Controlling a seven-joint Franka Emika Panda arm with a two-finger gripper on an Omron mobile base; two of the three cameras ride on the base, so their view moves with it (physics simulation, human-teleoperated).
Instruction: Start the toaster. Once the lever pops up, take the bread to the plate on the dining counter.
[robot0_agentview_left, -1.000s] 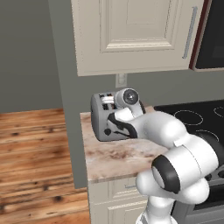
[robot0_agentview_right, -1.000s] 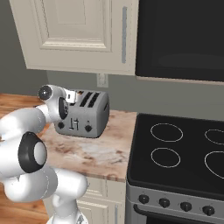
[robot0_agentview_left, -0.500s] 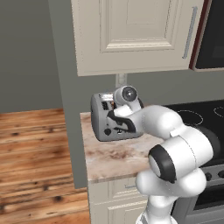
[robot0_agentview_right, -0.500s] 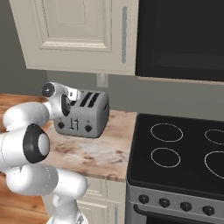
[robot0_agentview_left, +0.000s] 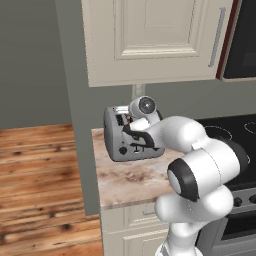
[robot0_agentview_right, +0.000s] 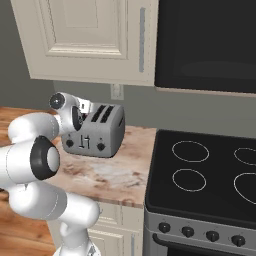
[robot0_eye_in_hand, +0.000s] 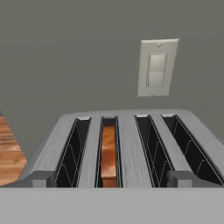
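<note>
1. Toaster (robot0_agentview_right: 95, 131): boxy grey-silver unit with four slots on top, two black knobs and two slider slots on its front. It stands on the marbled table (robot0_agentview_right: 112, 177) close to the back wall, just left of the stove (robot0_agentview_right: 210, 175), front turned out toward the room, which leaves the levers within the arm's reach.

2. Bread (robot0_eye_in_hand: 108, 155): one tan-brown slice standing on edge, sunk in the second slot from the left as the hand view shows it. It sits low between the wire guides, its top below the slot rim, placed for toasting. The other three slots look empty.

3. Gripper (robot0_agentview_left: 131, 131): poised at the front top edge of the toaster, hand pointing across the slots toward the wall. The jaws are released, spread wide with nothing between them. Judged purpose: held clear of the levers after pressing one, waiting for it to pop up. No contact with a lever can be made out.

4. Wall switch plate (robot0_eye_in_hand: 156, 68): white, on the grey wall behind the toaster, above slot level.

5. Upper cabinet (robot0_agentview_right: 90, 37): cream door with a long handle, hanging over the table and toaster.

6. Status, as judged: toasting under way; the bread rests in its slot, so waiting for the lever to pop up is the step in hand.
</note>
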